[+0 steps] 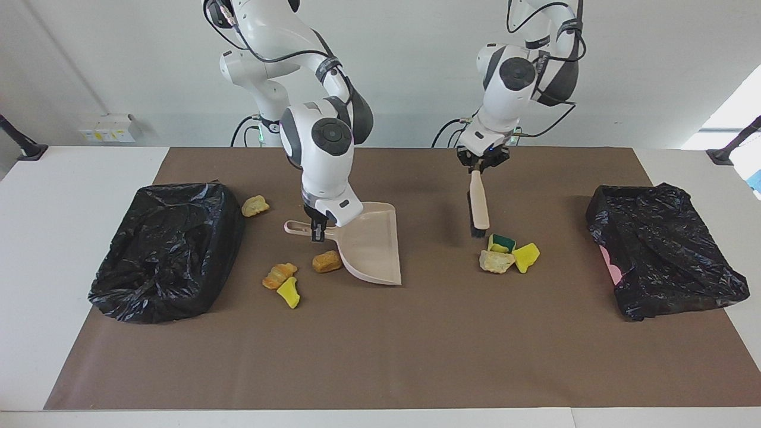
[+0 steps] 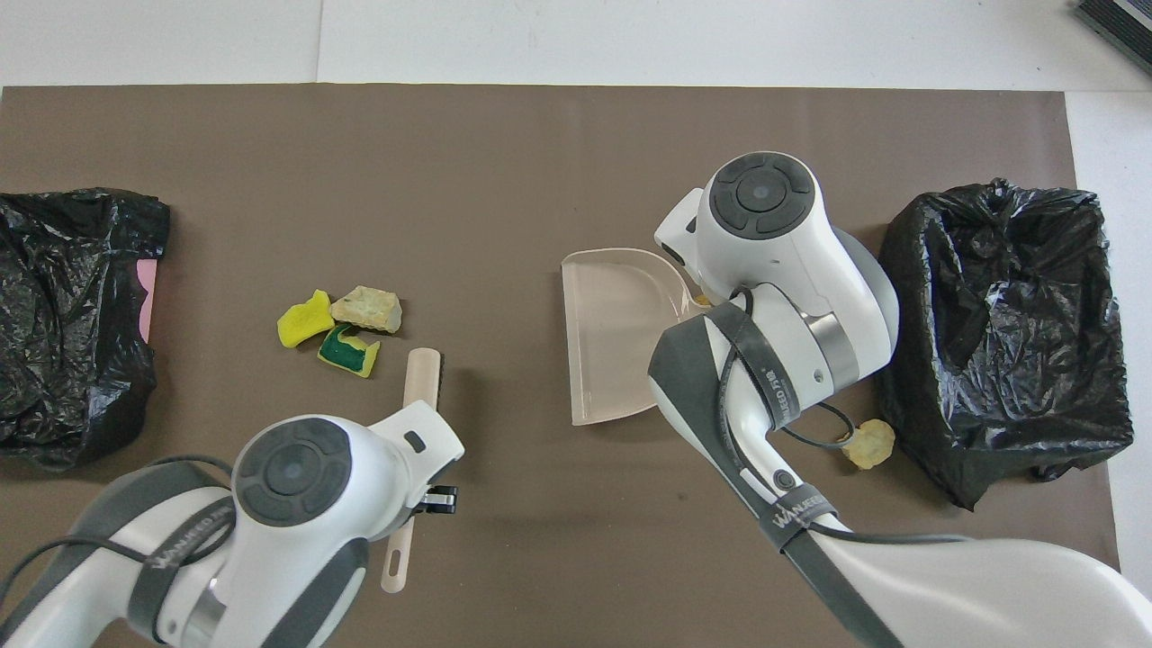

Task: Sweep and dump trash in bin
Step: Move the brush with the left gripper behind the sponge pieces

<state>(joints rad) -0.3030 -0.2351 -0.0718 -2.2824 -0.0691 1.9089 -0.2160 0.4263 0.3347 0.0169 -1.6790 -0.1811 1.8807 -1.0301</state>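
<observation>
My left gripper (image 1: 479,165) is shut on the handle of the beige brush (image 1: 478,208) (image 2: 421,378). The black bristles point down at the mat. Beside the bristles lie three trash chunks: a green-topped one (image 1: 501,242) (image 2: 349,351), a beige one (image 1: 496,261) (image 2: 366,308) and a yellow one (image 1: 526,257) (image 2: 304,319). My right gripper (image 1: 317,230) is shut on the handle of the beige dustpan (image 1: 371,244) (image 2: 612,333), whose mouth faces the brush. Three more chunks (image 1: 327,261) (image 1: 279,275) (image 1: 289,292) lie beside the dustpan's handle end. They are hidden under the right arm in the overhead view.
A bin lined with a black bag (image 1: 166,249) (image 2: 1003,333) stands at the right arm's end, with one yellow-brown chunk (image 1: 255,205) (image 2: 869,444) beside it. A second black-bagged bin (image 1: 660,249) (image 2: 72,315) stands at the left arm's end. A brown mat (image 1: 380,356) covers the table.
</observation>
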